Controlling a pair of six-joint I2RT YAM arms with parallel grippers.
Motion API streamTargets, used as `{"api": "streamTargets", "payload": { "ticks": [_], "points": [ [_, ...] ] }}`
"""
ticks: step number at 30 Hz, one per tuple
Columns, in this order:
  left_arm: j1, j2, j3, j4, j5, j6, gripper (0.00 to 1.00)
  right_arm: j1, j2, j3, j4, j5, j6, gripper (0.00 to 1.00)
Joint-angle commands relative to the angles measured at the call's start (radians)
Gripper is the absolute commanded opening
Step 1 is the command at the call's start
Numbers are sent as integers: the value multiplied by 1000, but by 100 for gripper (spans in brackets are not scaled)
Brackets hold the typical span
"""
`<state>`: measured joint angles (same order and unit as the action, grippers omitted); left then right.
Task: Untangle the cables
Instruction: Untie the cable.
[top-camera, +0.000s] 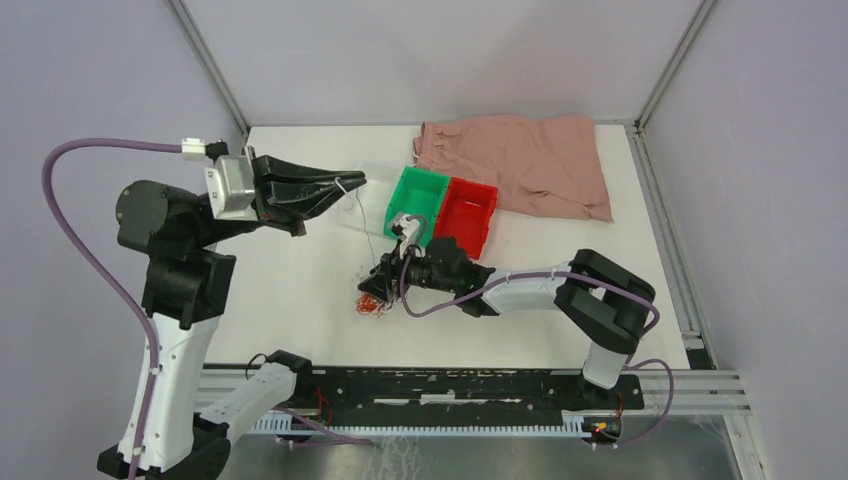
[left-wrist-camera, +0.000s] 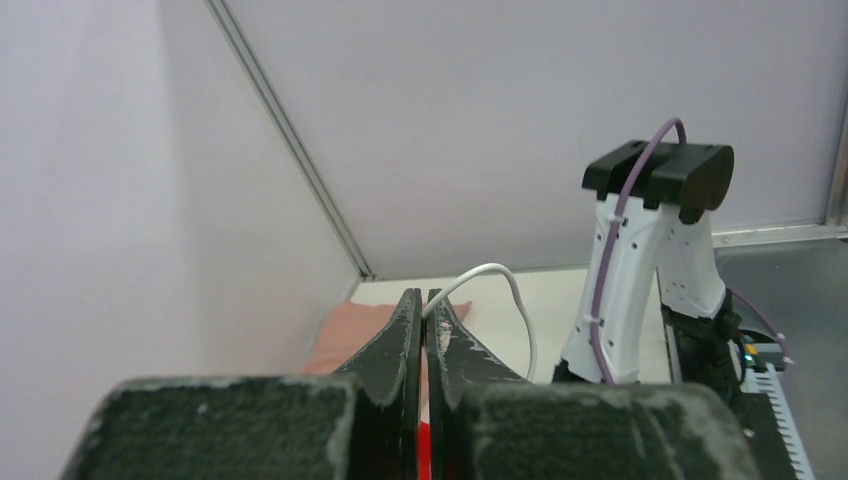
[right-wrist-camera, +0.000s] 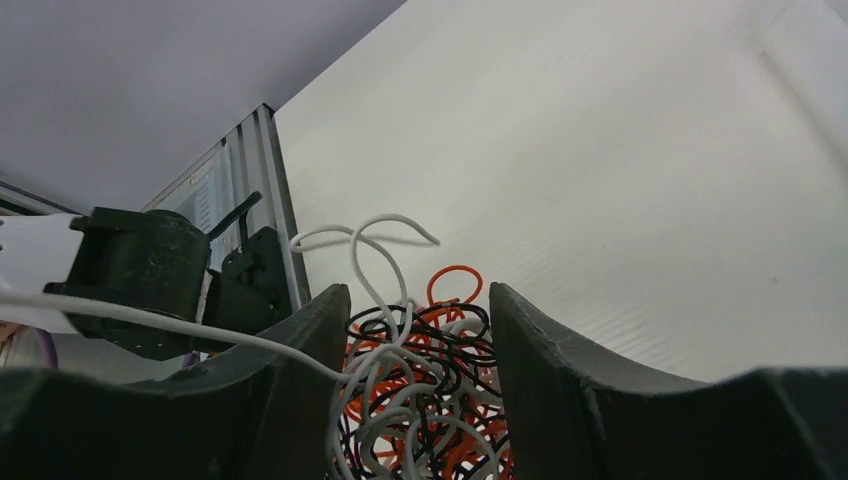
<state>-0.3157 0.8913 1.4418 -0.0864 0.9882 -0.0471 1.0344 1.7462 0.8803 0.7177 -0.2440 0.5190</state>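
Low over the table (top-camera: 300, 300), near its middle and toward the near edge, is the tangle (top-camera: 372, 303): a rounded clump of white, orange and black wire with no clear long axis of its own.

- Right gripper (right-wrist-camera: 415, 300) is low over the table, lying nearly flat and pointing left across the top view. Its jaws are spread wide, one on each side of the clump, and wire fills the lower part of the gap. I cannot tell whether the fingers touch the wire.
- A small white loop (right-wrist-camera: 370, 235) rises from the top of the clump, beyond the fingertips.
- Left gripper (left-wrist-camera: 425, 300) is raised well above the table at the far left, pointing right. Its jaws are pressed together on the white strand (left-wrist-camera: 505, 275).
- The strand arcs out of the left fingertips and drops away. In the right wrist view it runs as one long line off to the left of the clump (right-wrist-camera: 200, 328). Its axis runs up and away from the tangle toward the raised left arm.
- Beyond the tangle sit a green bin (top-camera: 418, 195) and a red bin (top-camera: 466, 212), side by side and touching. A pink cloth (top-camera: 530, 160) lies at the far edge.
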Motion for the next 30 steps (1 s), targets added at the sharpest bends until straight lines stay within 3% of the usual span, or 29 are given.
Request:
{"api": "streamTargets", "payload": {
  "ticks": [1,17,22,25,30],
  "points": [
    [-2,40,155,92,-15,4,3,2,64,-16,107,11,50,60],
    [-2,257,604,345,-314,181,3,5,150,-80,144,122,69,66],
    [-2,330,729,460,-380,359,3,9,180,-102,195,150,92,66],
    [-2,368,791,524,-427,469,3,20,183,-88,141,158,78,66],
    [-2,403,801,767,-634,606,3,33,169,-91,65,215,58,65]
  ]
}}
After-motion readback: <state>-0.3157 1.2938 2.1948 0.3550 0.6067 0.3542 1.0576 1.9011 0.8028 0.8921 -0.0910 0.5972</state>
